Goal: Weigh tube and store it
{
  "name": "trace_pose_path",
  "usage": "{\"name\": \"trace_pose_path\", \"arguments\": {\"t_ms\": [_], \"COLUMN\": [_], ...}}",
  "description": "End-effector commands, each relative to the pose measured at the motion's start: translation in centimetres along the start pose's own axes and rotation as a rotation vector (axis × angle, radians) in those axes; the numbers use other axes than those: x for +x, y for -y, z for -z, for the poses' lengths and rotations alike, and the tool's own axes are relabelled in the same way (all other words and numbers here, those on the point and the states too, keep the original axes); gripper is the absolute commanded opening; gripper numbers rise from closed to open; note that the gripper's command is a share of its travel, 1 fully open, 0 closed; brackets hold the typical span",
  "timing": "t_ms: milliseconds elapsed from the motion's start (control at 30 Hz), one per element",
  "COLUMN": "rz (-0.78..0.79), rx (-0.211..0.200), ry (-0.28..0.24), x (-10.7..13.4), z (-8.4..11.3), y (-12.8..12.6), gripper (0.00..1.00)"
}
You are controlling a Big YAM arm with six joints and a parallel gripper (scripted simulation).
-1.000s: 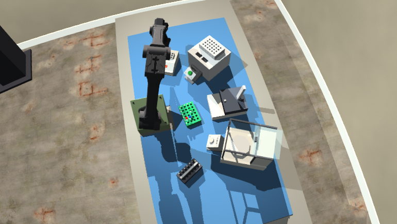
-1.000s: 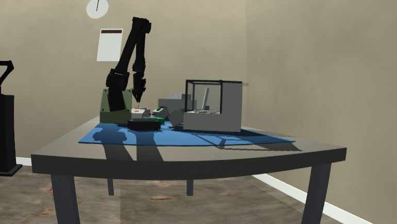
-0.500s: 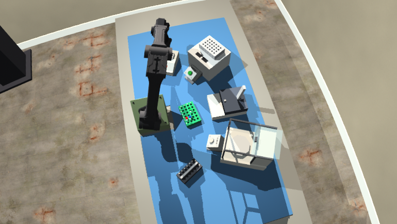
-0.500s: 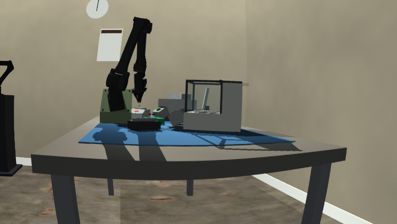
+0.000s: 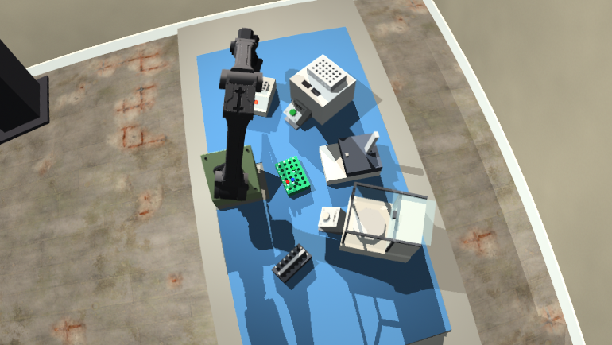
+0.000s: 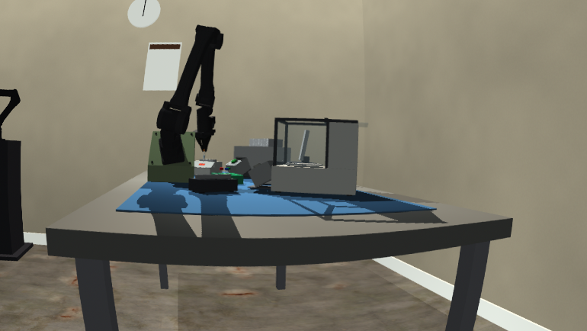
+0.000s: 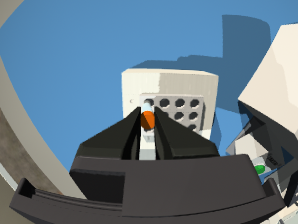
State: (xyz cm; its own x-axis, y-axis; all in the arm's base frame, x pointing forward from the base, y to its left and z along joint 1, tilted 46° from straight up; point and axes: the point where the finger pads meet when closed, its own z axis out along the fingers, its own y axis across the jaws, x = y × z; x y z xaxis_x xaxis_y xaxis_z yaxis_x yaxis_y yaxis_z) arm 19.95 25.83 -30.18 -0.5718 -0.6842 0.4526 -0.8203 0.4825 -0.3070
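Note:
My gripper (image 6: pixel 203 150) (image 7: pixel 147 112) points down over the left front of the dry block (image 5: pixel 264 107) (image 6: pixel 210 166) (image 7: pixel 187 82), shut on tube A (image 7: pixel 147 120) at its orange cap. The clear tube reaches down to the back-left bore, C1; I cannot tell whether its tip is inside or just above. The arm hides part of the block in the top view. The balance (image 5: pixel 402 253) (image 6: pixel 312 179) has its door (image 5: pixel 429 218) slid back, so its top is open, and its pan (image 5: pixel 372 217) is empty. Its lamp cannot be made out.
The mixer (image 5: pixel 338 100) (image 7: pixel 270 70) stands close right of the dry block. The green rack (image 5: pixel 304 185) holds red-capped and blue-capped tubes. The spectrophotometer (image 5: pixel 359 160) has a raised lever. The black magnet block (image 5: pixel 292 263) (image 6: pixel 213 185) stands at the right.

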Motion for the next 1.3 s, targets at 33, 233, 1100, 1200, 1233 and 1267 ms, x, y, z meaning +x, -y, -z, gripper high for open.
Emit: {"name": "trace_pose_path", "arguments": {"t_ms": [33,233,1100,1200,1233,1267], "rz": [-0.033,-0.019,-0.005,-0.014,-0.014,-0.014], "rx": [-0.012,-0.006,-0.003,-0.007,-0.007,-0.007], "ry": [0.026,0.044,-0.013,0.018,0.018,0.018], "x": [-2.7,-2.7,-0.3,-2.3,-2.3,-2.4], "z": [0.1,0.4,-0.9,-0.1,-0.1,-0.1], "y": [-0.2,-1.1,1.2,1.2,1.2,1.1], "gripper": [0.09,0.09,0.09,0.09,0.09,0.09]}}
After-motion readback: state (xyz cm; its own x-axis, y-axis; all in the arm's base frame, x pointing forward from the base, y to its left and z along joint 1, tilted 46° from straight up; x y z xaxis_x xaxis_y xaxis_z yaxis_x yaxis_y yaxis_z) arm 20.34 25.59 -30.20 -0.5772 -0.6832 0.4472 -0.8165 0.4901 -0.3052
